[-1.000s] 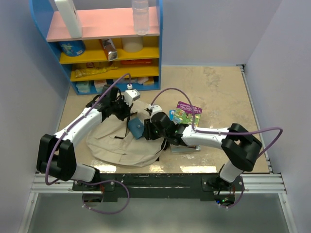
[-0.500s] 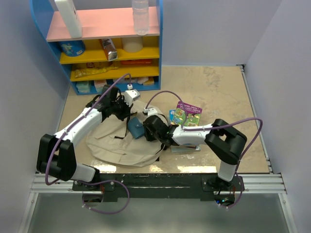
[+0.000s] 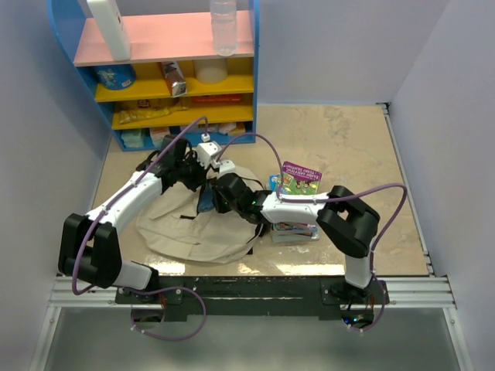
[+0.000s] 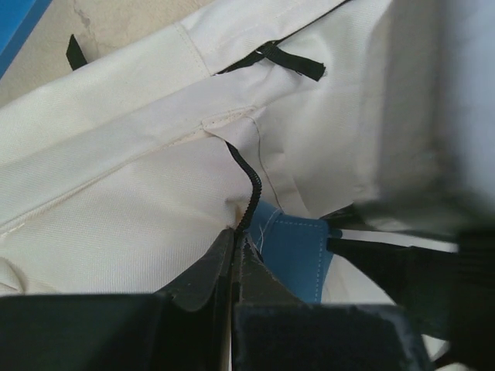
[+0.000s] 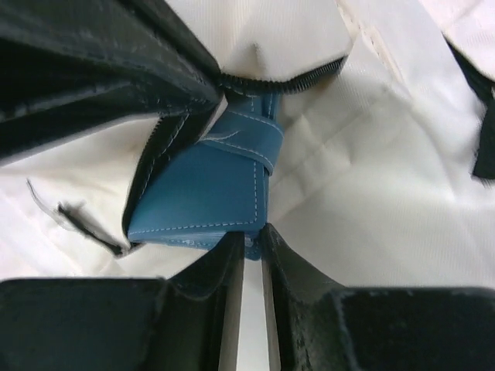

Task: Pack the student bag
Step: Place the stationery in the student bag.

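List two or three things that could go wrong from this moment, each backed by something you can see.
1. The right pincer grips only the bottom edge of the blue case, so the case may twist or slip out when pushed.
2. The case sits right at the zipper teeth of a narrow opening and could snag there.
3. The left pincer holds the student bag by a small pinch; if that slips, the opening may collapse.

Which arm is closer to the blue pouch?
Right. The right end effector pinches the blue pouch at its edge; the left end effector grips the student bag at its zipper, just beside it.
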Tool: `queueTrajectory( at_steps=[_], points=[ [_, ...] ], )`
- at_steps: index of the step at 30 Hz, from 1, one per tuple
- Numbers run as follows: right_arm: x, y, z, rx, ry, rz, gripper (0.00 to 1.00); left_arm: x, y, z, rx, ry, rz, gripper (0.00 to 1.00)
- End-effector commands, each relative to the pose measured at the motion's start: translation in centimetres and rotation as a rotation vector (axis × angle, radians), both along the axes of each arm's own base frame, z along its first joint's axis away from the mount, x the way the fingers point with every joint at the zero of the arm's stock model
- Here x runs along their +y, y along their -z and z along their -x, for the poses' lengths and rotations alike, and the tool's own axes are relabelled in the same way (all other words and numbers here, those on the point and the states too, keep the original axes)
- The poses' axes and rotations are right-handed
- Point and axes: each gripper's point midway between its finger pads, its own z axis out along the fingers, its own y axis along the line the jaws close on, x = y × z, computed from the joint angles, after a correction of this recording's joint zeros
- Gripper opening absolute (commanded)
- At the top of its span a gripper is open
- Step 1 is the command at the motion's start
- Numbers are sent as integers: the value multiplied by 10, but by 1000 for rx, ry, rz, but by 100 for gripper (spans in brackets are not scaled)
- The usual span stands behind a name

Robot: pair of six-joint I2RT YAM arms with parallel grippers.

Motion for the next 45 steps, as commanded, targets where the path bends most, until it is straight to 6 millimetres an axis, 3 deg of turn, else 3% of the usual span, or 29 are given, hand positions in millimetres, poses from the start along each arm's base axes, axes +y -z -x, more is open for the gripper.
queueTrajectory(
  at_steps=[1,5,6,8,9,11,12,13,15,18,19,20,26,31,35,36,42,43,44,45],
  points=[
    [39,-29,-18,-74,-30,-114,19,-12,-13,1,-32,41,52,0],
    [47,-22,-12,-56,-76,-144,22,-11,-14,1,-37,38,45,0],
    [41,-21,-8,-45,-70,-146,24,-11,-15,1,-38,38,46,0],
    [27,-21,-8,-58,-35,-136,38,-10,-14,1,-37,38,43,0],
    [14,-12,-6,-61,-20,-99,44,-10,-13,1,-37,38,43,0],
    [-1,-27,-9,-107,14,-93,46,-10,-12,1,-36,39,45,0],
    [-11,-18,-5,-108,15,-68,46,-11,-12,1,-33,40,47,0],
    [-14,-28,-3,-125,12,-85,45,-10,-10,1,-30,40,47,0],
    [-16,-26,1,-126,1,-99,42,-11,-10,1,-26,38,50,0],
    [-5,-27,2,-127,-35,-128,22,-11,-10,0,-25,33,54,0],
    [-1,-26,3,-122,-49,-130,5,-12,-12,-1,-28,35,55,0],
    [4,-16,4,-103,-65,-119,0,-13,-12,0,-24,36,56,0],
    [29,-7,0,-91,-119,-116,0,-12,-15,-2,-30,36,52,0],
    [43,-19,-6,-114,-130,-146,0,-14,-13,-2,-17,36,63,0],
    [58,-40,-22,-148,-88,-211,0,-16,-14,-1,-8,39,71,0],
    [61,-37,-25,-144,-79,-212,0,-16,-15,-1,-10,41,69,0],
    [66,-37,-36,-151,-16,-278,0,-13,-18,2,-16,40,66,0],
    [66,-58,-40,-192,6,-347,0,-14,-16,4,-13,45,66,0],
    [57,-49,-37,-177,32,-356,0,-14,-15,5,-8,43,69,0],
    [55,-55,-37,-187,45,-380,0,-14,-14,6,-4,45,70,0]
  ],
)
